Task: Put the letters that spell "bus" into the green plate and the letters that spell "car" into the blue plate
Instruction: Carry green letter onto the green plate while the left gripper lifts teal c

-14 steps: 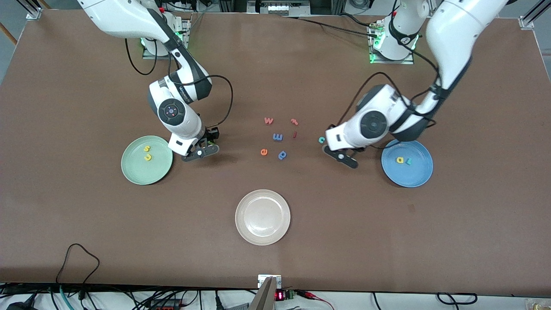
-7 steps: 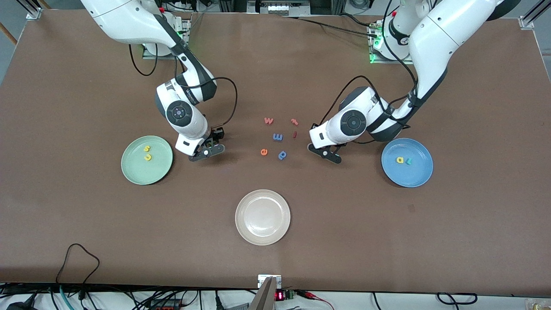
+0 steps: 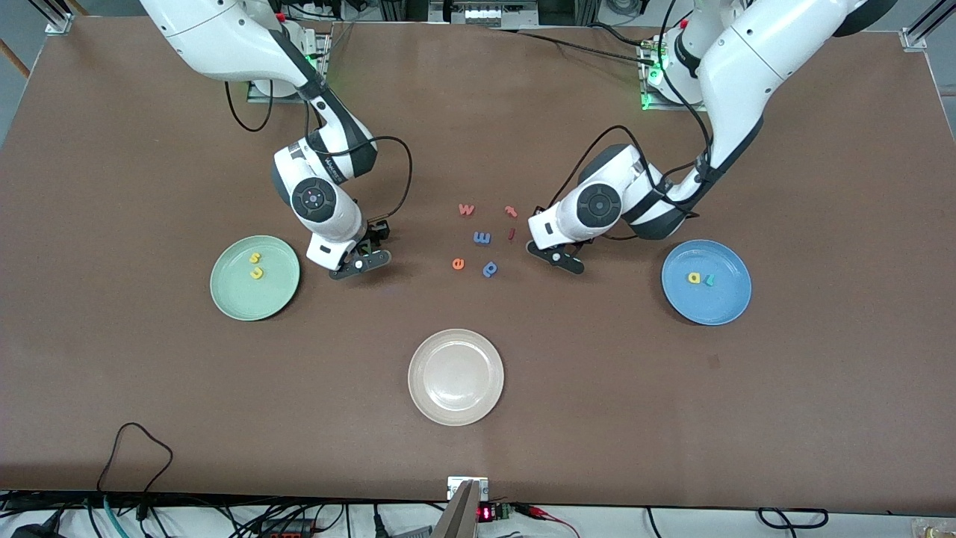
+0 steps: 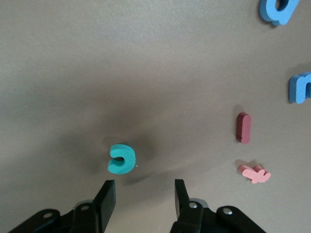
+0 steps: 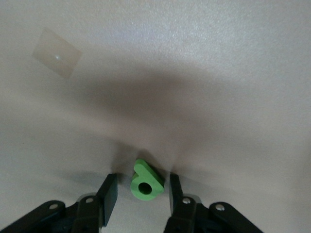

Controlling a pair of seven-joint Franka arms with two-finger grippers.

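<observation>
The green plate (image 3: 255,279) has two yellow letters; the blue plate (image 3: 706,282) has two. Both end effectors are spread: right end effector (image 5: 139,194) around the green "b" (image 5: 145,180), left end effector (image 4: 144,196) by the teal "c" (image 4: 121,159).

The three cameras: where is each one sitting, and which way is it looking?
Front view: high up across the table, facing both arms; it shows the green plate, the blue plate and the off-white plate.
Left wrist view: on the left arm's wrist, looking down past the left tool at the teal "c".
Right wrist view: on the right arm's wrist, looking down past the right tool at the green "b" between its fingers.
Shared: the front and left wrist views both show the red "t" and the dark red bar letter.
</observation>
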